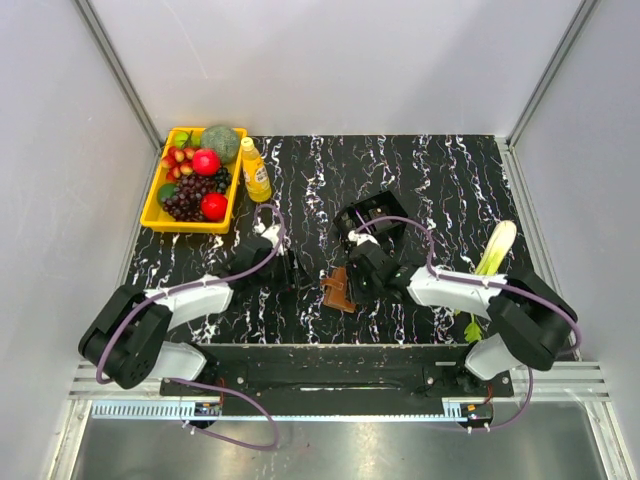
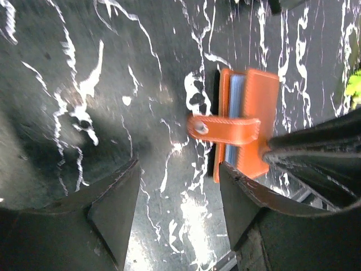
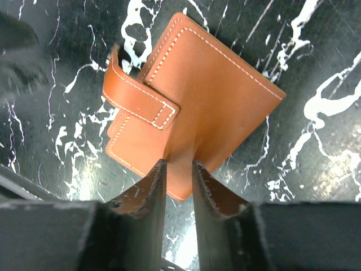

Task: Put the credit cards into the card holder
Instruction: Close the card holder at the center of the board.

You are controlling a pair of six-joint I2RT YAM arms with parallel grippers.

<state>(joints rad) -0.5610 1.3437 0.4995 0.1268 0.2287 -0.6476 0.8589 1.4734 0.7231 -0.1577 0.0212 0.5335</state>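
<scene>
Contents of bench, a black marble-pattern top with white veining, listed left to right.

1. Yellow plastic tray, rectangular, at the far left. It holds:
   - a bunch of dark purple grapes in the middle
   - two round red fruits, one towards the far end and one at the near end
   - a round green vegetable at the far right corner
   - small red strawberries along the left side

2. Yellow juice bottle, capped, on the bench just beside the tray's right wall.

3. Left pincer: jaws apart, nothing between them, over bare bench just left of item 4.

4. Brown leather card holder, a small square folding wallet with pale stitching. It sits at the near centre, on the near-left side of item 5. Its strap is folded over the cover. In the left wrist view a pale blue card edge shows between the two covers.

5. Black plastic box, tray-like, at the centre. Its contents cannot be made out.

6. Right pincer: fingers close together, with the near edge of the card holder pinched between them.

7. Long green-and-white leafy stalk, lying on the bench at the right.
</scene>
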